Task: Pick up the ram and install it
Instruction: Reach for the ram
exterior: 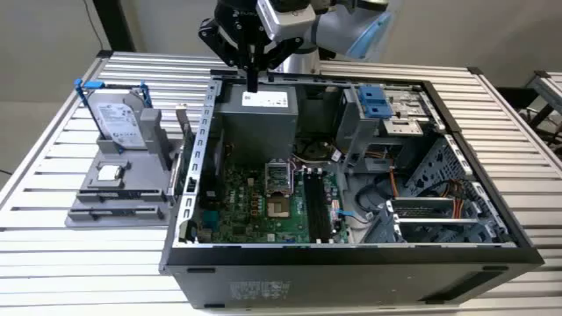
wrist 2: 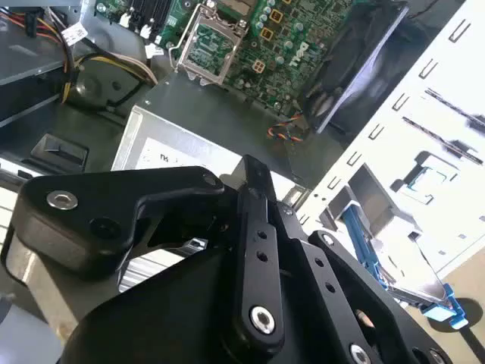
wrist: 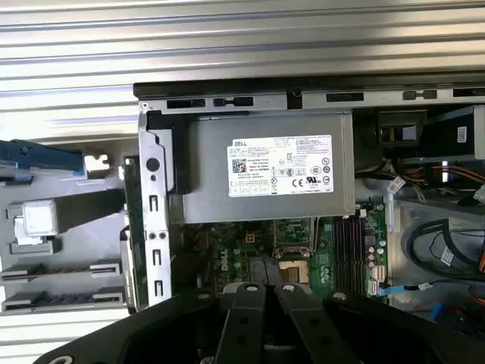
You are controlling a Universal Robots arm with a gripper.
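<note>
We are finding the ram (exterior: pixel 184 148) standing on edge in the grey fixture (exterior: pixel 123 197), just outside the computer case (exterior: pixel 351 253) (in the two long holders at the fixture's front, on the exterior view's left). The gripper (exterior: pixel 253 82) is hovering above the power supply (exterior: pixel 263 118) inside the case, fingers pressed together and gripping nothing, so the case wall is standing between it and the ram. Behind the ram, the hard drive (exterior: pixel 118 122) and processor (exterior: pixel 109 173) are sitting on that fixture.

gripper (wrist: pixel 270 292) cut off by first wrist view's edge
</note>
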